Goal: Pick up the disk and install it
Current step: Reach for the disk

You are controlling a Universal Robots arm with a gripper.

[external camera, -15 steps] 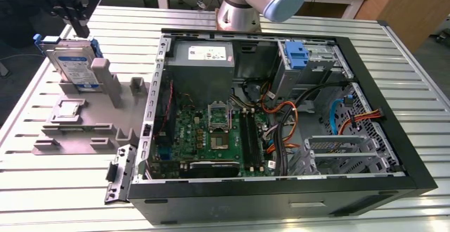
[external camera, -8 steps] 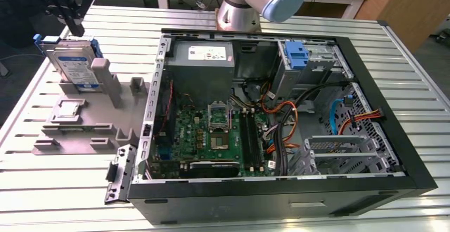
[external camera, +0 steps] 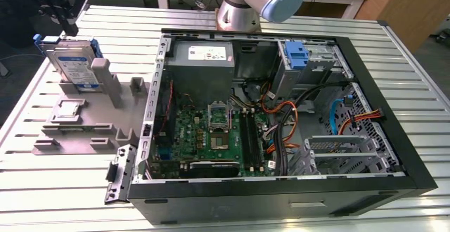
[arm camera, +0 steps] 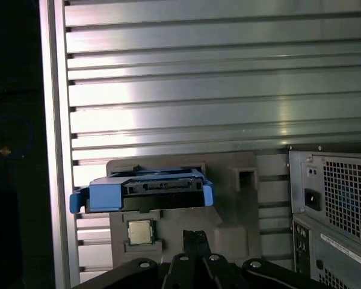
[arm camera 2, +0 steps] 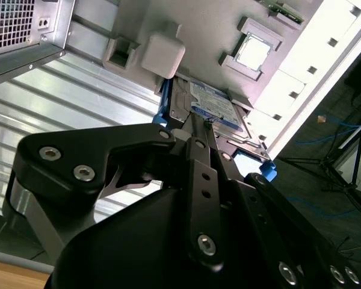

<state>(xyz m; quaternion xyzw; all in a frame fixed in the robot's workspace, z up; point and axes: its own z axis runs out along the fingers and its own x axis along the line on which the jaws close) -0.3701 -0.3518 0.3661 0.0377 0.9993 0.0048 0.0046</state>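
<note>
Open computer case [external camera: 267, 205], grey fixture block [external camera: 84, 137], slatted metal table [external camera: 56, 190]

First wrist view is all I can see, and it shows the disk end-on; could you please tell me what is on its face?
Observer: In the exterior view the disk stands upright in a grey holder, and its face carries a white-and-blue label.
Operator: Thank you. Where is the pincer relative to it?
Observer: In the exterior view the pincer is above the disk's top edge, to the exterior view's left of the computer case.
Operator: And is that case open?
Observer: Yes, it lies on its side with the panel off, and the motherboard is exposed.
</note>
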